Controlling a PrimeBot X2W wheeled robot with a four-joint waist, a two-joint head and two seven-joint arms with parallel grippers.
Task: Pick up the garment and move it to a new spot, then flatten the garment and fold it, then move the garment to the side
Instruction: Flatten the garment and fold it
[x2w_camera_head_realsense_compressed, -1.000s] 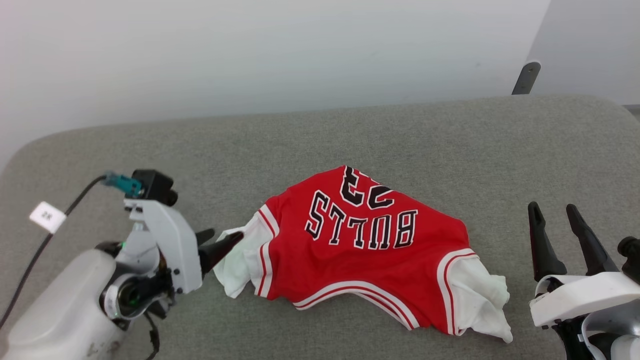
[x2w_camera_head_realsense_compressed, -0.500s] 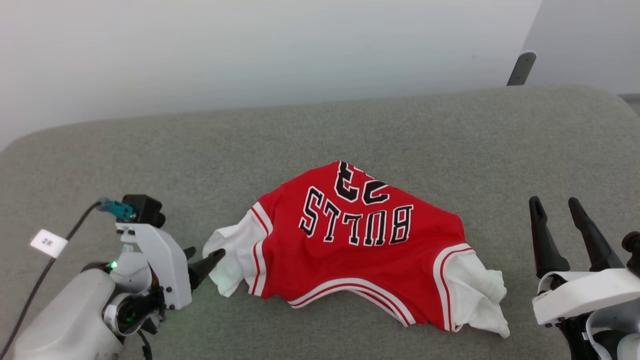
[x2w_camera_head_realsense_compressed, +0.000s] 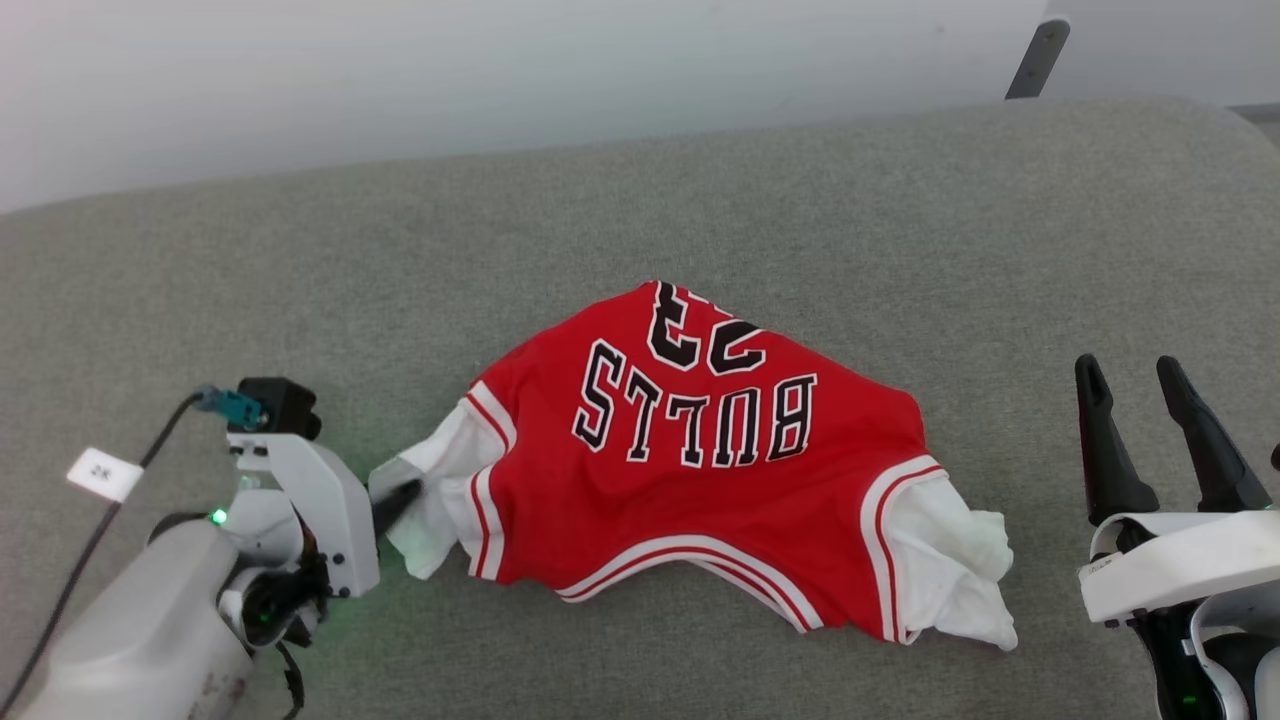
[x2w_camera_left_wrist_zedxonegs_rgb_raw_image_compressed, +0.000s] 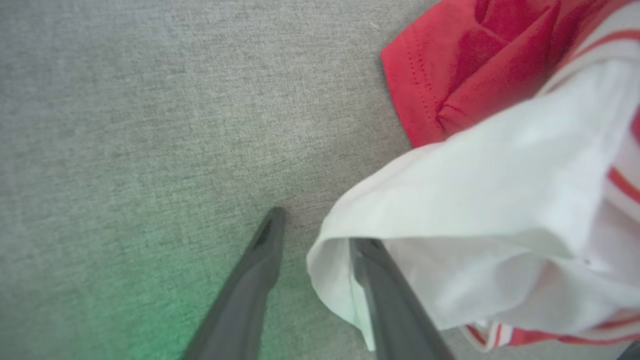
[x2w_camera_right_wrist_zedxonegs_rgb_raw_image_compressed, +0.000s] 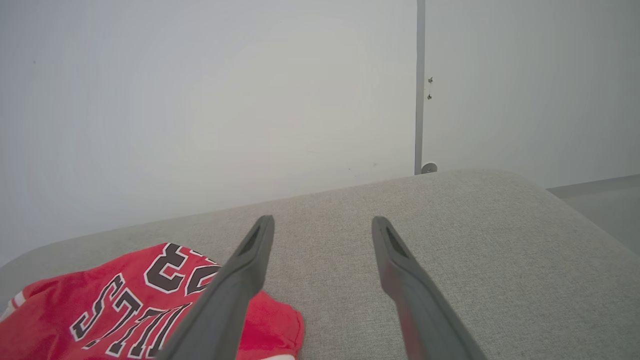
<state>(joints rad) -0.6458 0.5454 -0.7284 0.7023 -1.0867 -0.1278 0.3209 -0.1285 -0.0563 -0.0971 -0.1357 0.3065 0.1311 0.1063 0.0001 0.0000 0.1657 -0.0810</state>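
The garment (x2w_camera_head_realsense_compressed: 700, 500), a red jersey with black "BULLS" lettering and white sleeves, lies crumpled in the middle of the grey cushion. My left gripper (x2w_camera_head_realsense_compressed: 403, 493) is low at its left white sleeve (x2w_camera_left_wrist_zedxonegs_rgb_raw_image_compressed: 475, 200). In the left wrist view the left gripper (x2w_camera_left_wrist_zedxonegs_rgb_raw_image_compressed: 317, 227) is open, with one finger on the bare cushion and the other tucked under the sleeve's edge, so the hem lies between them. My right gripper (x2w_camera_head_realsense_compressed: 1128, 365) stands open to the right of the jersey, clear of it. The right wrist view shows the right gripper (x2w_camera_right_wrist_zedxonegs_rgb_raw_image_compressed: 322, 220) holding nothing, with the jersey (x2w_camera_right_wrist_zedxonegs_rgb_raw_image_compressed: 125, 310) at lower left.
The grey padded surface (x2w_camera_head_realsense_compressed: 900, 250) stretches wide on all sides of the jersey, with a white wall behind it. A dark bracket (x2w_camera_head_realsense_compressed: 1030, 55) stands at the far right edge. A cable with a white tag (x2w_camera_head_realsense_compressed: 100, 472) trails from my left wrist.
The head camera has tilted, shifting the whole picture. My left gripper has sunk lower onto the sleeve's edge and its fingers have drawn somewhat closer. The right gripper has stayed put.
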